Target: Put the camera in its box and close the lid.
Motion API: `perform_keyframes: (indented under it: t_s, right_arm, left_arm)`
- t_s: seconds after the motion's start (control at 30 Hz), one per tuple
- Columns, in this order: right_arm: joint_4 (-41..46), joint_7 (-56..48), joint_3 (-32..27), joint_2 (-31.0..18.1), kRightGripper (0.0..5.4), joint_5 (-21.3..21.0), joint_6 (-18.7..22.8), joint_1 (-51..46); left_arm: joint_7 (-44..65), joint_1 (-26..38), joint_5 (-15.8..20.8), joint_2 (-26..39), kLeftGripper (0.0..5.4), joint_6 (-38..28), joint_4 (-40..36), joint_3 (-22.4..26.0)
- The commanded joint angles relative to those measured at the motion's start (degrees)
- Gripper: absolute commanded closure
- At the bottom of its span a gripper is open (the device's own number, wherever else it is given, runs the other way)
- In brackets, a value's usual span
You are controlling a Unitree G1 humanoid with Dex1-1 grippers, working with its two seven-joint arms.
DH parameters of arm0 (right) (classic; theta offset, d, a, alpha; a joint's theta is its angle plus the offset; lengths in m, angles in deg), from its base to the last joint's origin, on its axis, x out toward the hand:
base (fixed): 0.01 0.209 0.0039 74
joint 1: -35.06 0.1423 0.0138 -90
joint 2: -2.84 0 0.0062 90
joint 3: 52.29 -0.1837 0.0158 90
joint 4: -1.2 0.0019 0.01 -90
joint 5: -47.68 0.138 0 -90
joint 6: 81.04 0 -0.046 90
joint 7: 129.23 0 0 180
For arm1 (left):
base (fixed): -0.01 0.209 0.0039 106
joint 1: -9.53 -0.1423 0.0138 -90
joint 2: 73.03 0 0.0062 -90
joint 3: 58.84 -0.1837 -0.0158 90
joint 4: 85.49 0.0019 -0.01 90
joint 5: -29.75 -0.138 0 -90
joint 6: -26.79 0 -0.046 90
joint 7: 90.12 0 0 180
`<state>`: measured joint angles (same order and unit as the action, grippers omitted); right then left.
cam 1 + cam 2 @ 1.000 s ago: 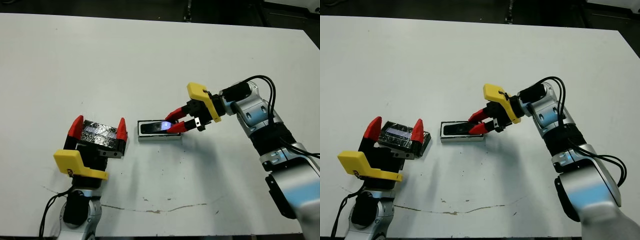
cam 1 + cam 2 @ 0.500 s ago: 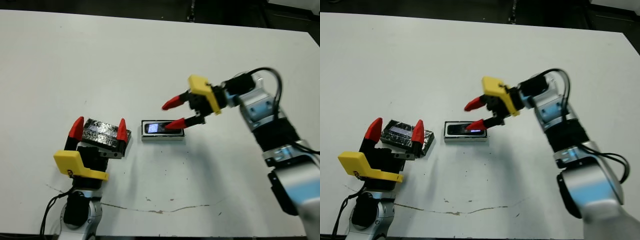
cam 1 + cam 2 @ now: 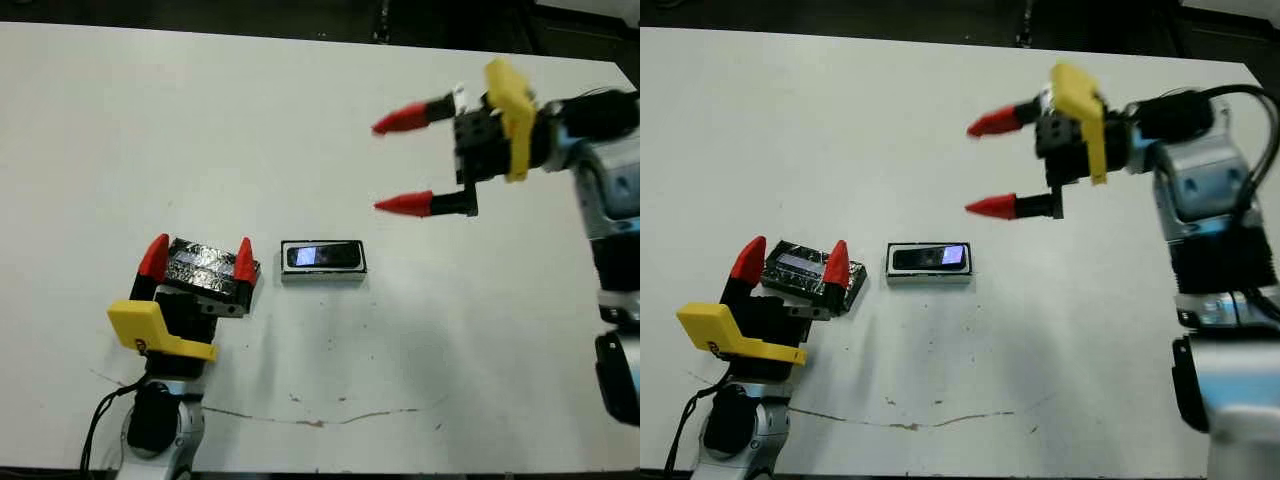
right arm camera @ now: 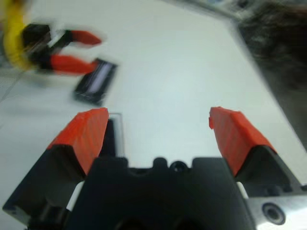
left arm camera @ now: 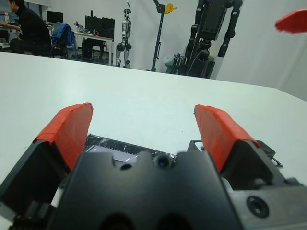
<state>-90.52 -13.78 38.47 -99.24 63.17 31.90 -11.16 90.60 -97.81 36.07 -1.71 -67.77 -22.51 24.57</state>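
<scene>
Camera (image 3: 322, 256) well below right end effector (image 3: 407, 163)

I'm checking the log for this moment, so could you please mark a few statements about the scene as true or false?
1. The camera lies inside the box. True.
2. The right pincer grips the camera. False: it is open, raised and apart from the box.
3. The lid covers the box. False: it sits on the table beside the box, on the robot's left.
4. The left pincer is open, a finger on each side of the lid. True.
</scene>
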Motion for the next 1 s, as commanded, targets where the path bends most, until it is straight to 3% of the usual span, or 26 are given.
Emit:
perform_keyframes:
  t_s: [0.03,0.2,0.37,0.47,0.7,1.0]
  right_arm:
    - [8.41,12.17,-1.74,2.99,0.11,-1.66,1.40,-8.68]
    - [15.76,23.28,2.21,5.65,0.75,-8.12,-4.60,-18.33]
    - [13.50,27.53,6.57,7.20,1.54,-13.47,-17.62,-23.12]
    - [11.64,28.74,8.10,7.48,2.01,-15.54,-21.86,-23.98]
    - [13.19,31.15,11.53,6.76,3.07,-22.41,-23.47,-24.41]
    - [11.67,30.88,15.03,8.33,4.43,-23.49,-21.80,-24.06]
  left_arm:
    - [-0.39,-0.74,-0.27,-0.19,0.00,1.04,-0.32,-0.02]
    - [-0.39,-0.66,-0.94,0.03,0.00,0.29,0.05,-0.08]
    - [-0.49,-0.53,-1.34,-0.01,0.00,0.11,0.21,0.00]
    - [-0.18,-0.43,-0.91,-0.01,0.00,0.06,0.30,0.12]
    - [-0.31,-0.21,-1.09,-0.02,0.00,0.73,-0.06,-0.04]
    - [-0.18,-0.15,-0.95,0.03,0.00,0.74,-0.29,-0.06]
